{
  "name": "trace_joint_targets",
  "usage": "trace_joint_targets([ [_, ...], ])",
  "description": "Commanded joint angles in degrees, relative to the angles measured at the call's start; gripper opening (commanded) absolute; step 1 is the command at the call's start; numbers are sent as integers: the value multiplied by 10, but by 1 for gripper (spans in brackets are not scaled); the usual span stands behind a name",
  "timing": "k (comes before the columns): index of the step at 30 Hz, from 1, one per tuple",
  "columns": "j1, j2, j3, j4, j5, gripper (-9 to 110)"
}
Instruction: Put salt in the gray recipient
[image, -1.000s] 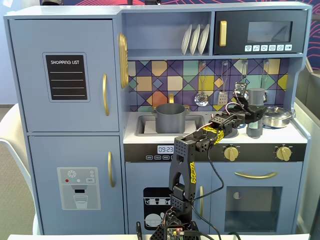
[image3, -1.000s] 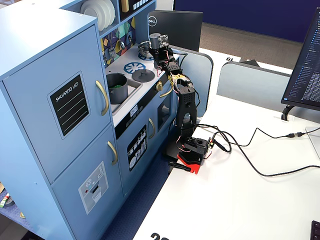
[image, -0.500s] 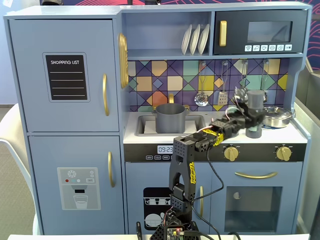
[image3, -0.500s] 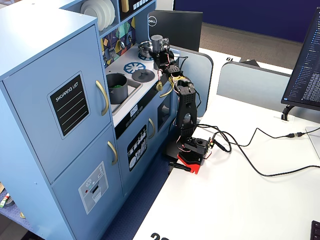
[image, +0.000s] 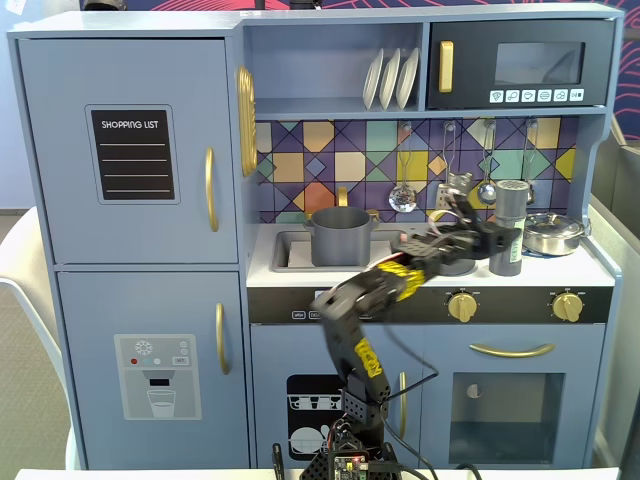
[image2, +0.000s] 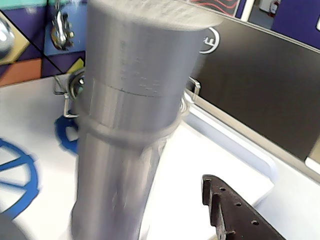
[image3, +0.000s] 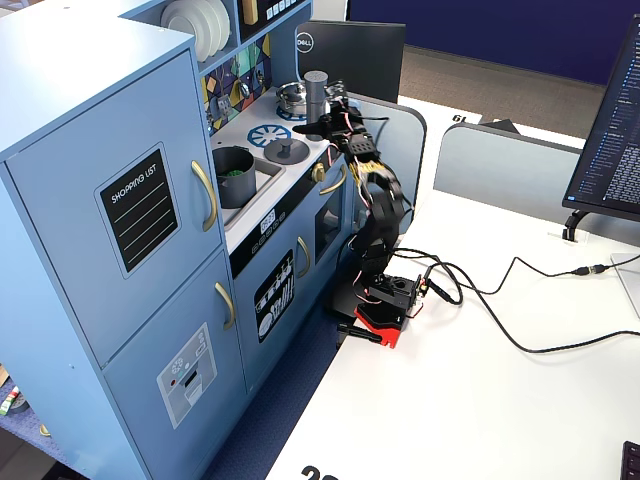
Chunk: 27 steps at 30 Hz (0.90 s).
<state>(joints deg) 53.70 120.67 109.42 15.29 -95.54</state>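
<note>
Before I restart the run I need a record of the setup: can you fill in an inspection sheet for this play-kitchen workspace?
Surface: white kitchen counter with sink and blue-ring burners.
Job's things: salt shaker upright at the counter's right in a fixed view; gray pot sitting in the sink.
Clutter: steel pan right of the shaker; flat gray lid on a burner; hanging utensils on the backsplash.
Grippers: gripper reaching at the shaker; one of its fingers shows beside it in the wrist view, contact unclear.
Cables: black cables across the white desk.
Surroundings: monitors beside the kitchen and at the white desk.
</note>
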Motion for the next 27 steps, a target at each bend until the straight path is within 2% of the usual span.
trace_joint_targets([
  [1,-10,229,41,168,20,79],
  [3,-37,315,69,273,27,79],
  [6,-103,424,91,452,3,72],
  [7,-134,451,98,505,-15,65],
  [9,-196,498,118,592,-59,44],
  [12,-300,552,178,661,-67,12],
  [14,-359,581,236,680,-50,0],
  [19,-423,611,406,656,29,0],
  [27,-472,618,653,497,58,1],
])
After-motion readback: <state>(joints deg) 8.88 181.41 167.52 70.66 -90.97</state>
